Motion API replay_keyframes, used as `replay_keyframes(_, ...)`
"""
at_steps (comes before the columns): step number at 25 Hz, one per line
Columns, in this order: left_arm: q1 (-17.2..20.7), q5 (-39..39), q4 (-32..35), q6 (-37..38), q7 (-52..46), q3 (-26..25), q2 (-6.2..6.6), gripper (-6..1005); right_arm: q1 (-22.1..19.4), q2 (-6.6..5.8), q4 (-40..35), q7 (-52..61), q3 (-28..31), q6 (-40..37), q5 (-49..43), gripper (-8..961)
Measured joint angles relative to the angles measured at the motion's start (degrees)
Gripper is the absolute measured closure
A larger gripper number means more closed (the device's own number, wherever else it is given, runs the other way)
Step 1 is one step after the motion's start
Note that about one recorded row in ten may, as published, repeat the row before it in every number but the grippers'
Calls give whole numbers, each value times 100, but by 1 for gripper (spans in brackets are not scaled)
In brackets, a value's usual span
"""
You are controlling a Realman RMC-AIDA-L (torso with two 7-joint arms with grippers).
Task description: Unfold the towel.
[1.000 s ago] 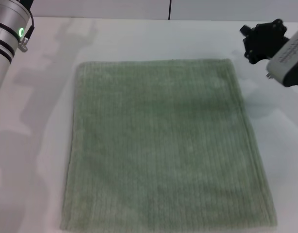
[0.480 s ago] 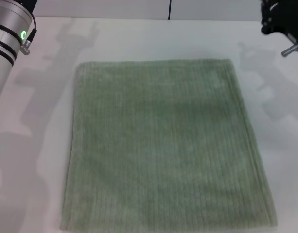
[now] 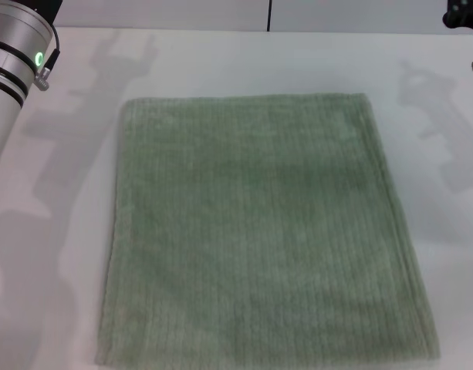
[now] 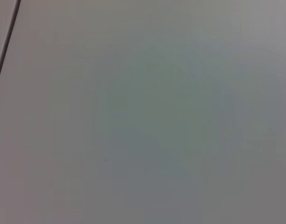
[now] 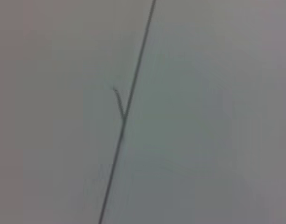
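Note:
The towel (image 3: 259,231) lies spread flat on the white table (image 3: 444,154) in the head view, a pale sage-green ribbed square filling the middle and running down to the picture's lower edge. Only the silver forearm of my left arm (image 3: 16,54), with a green light on it, shows at the far left, raised off the cloth; its gripper is out of view. A small black piece of my right gripper (image 3: 464,14) shows at the far right corner, well away from the towel. Neither wrist view shows the towel or any fingers.
Bare white table surrounds the towel on the left, right and far sides. A dark vertical seam (image 3: 268,15) marks the wall behind the table. Both wrist views show plain grey surface with a thin dark line (image 5: 126,112).
My right gripper has pulled up and away from the towel's far right corner, almost out of the picture. The left arm shifted only slightly. The towel has not moved.

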Motion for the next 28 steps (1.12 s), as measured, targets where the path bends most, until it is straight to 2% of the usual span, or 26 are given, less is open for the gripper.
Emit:
replay_keyframes(10, 24, 0, 0, -28, 0, -5, 0, 314, -137, -27, -74, -17, 149, 17, 0, 871)
replay_keyframes(21, 53, 0, -7, -28, 0, -5, 0, 314, -231, -26, -182, 1, 289, 21, -1, 416)
replay_keyframes(28, 60, 0, -9, -18, 0, -5, 0, 314, -262, -26, -181, -1, 307, 33, -7, 342)
